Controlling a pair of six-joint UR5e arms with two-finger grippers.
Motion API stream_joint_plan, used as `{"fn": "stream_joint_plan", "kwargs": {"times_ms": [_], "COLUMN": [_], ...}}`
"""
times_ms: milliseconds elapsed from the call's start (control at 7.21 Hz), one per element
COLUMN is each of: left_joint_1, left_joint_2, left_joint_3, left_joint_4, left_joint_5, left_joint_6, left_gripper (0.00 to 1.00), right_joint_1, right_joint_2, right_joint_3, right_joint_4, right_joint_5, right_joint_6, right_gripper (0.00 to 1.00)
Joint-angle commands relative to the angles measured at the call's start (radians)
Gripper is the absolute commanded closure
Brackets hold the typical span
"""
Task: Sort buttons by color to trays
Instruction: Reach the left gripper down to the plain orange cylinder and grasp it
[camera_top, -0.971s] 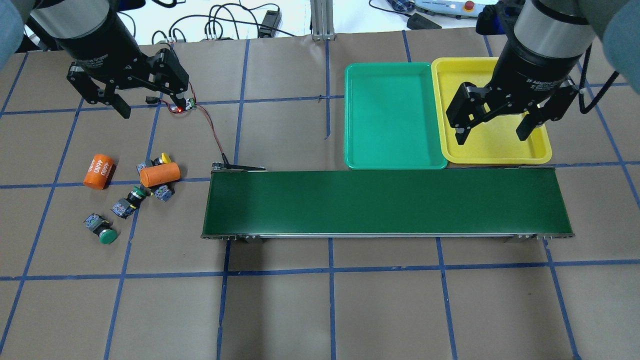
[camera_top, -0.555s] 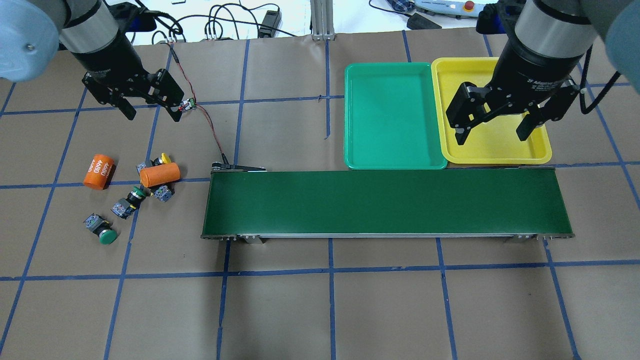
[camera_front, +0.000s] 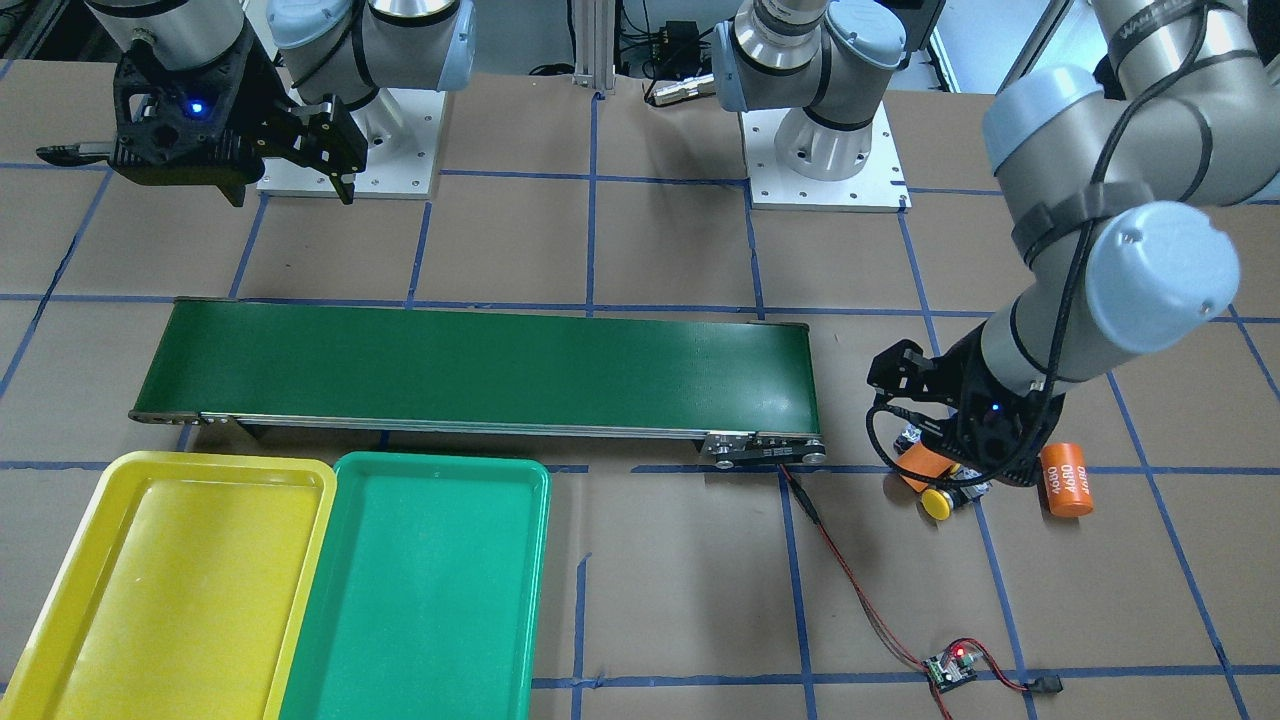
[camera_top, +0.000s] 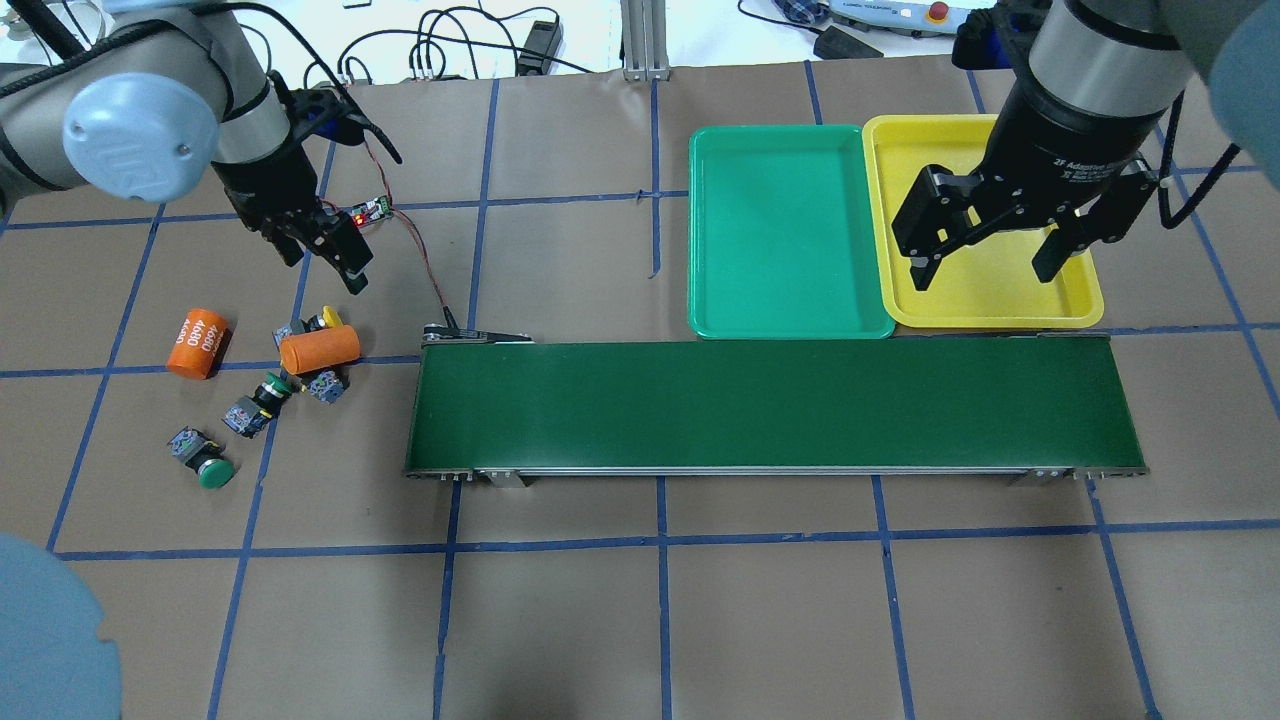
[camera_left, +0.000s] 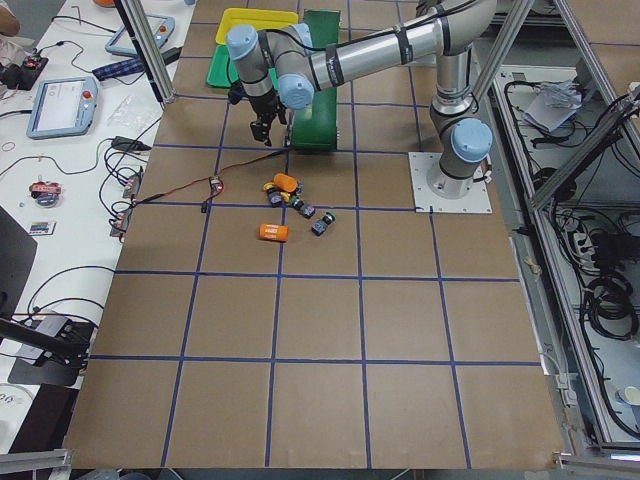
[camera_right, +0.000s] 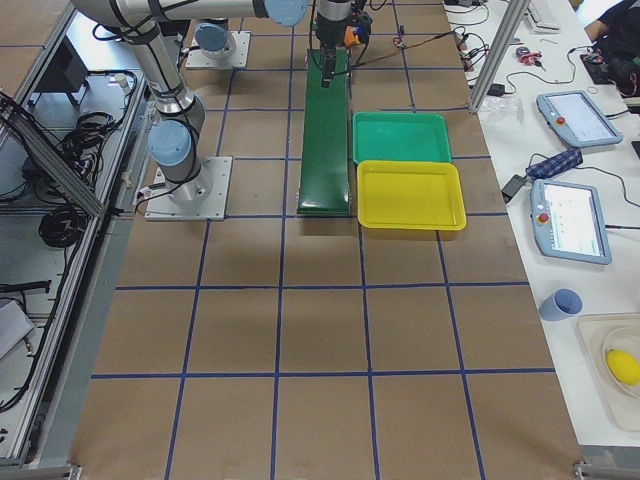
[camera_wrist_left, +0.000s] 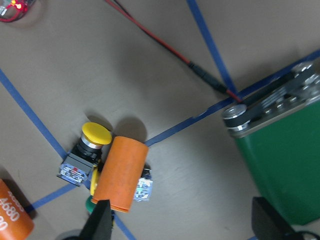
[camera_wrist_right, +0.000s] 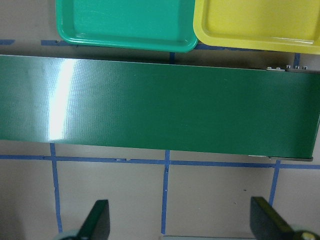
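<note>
Hovering spread, the left hand (camera_top: 322, 255) is nearest the yellow button (camera_top: 318, 321), which lies on the tabletop (camera_top: 600, 620) just robot-ward of it against an orange cylinder (camera_top: 320, 350), cap rightward; the right hand (camera_top: 985, 265), also spread, is well apart.

I see the table (camera_top: 600, 620) covered in brown paper, gridded with blue tape (camera_top: 660, 540). Along its far side runs a white bench (camera_right: 610, 300) carrying handheld screens (camera_right: 570, 222), a blue cup (camera_right: 562, 303) and black cables (camera_top: 470, 40). An aluminium post (camera_top: 640, 40) stands at its edge.
</note>
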Motion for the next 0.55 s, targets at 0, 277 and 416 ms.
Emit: {"fn": "stream_joint_plan", "kwargs": {"times_ms": [0, 277, 416], "left_joint_1": [0.083, 0.071, 0.073], "left_joint_2": [-0.049, -0.063, -0.066], "left_joint_3": [-0.143, -0.167, -0.177], "left_joint_4": [0.259, 0.305, 0.305], "left_joint_5": [0.043, 0.038, 0.001], "left_joint_6": [0.158, 0.142, 0.140], "left_gripper": [0.00, 0.00, 0.00], "right_joint_1": [-0.001, -0.001, 0.000], "right_joint_2": [0.000, 0.000, 0.000], "right_joint_3": [0.000, 0.000, 0.000], "right_joint_4": [-0.002, 0.000, 0.003], "right_joint_5": [-0.001, -0.003, -0.003], "right_joint_6": [0.000, 0.000, 0.000], "right_gripper": [0.00, 0.00, 0.00]}}
